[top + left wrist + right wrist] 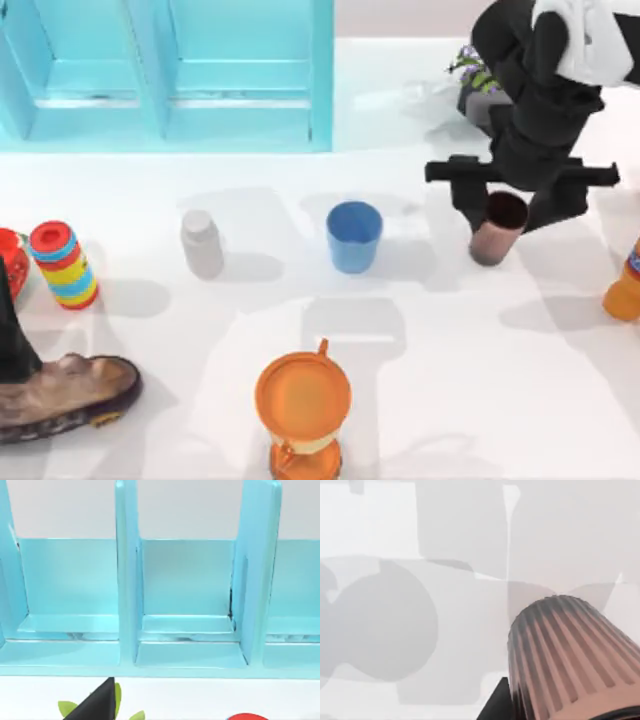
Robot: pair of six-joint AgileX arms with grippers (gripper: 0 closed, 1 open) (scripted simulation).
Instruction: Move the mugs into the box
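While the box (170,90) waits open at the counter's back left, right hand (497,212) sits at the brown mug (497,228), probably pinching it; lift straight, clear the blue mug (354,236). Left arm parked.

A rendered tabletop test scene, not a lived-in room: a bare white worktop (450,400) strewn with unrelated items, a worn shoe (60,398) at lower left, an orange jug (303,405) at bottom centre, and a turquoise compartmented box (170,75) at upper left.
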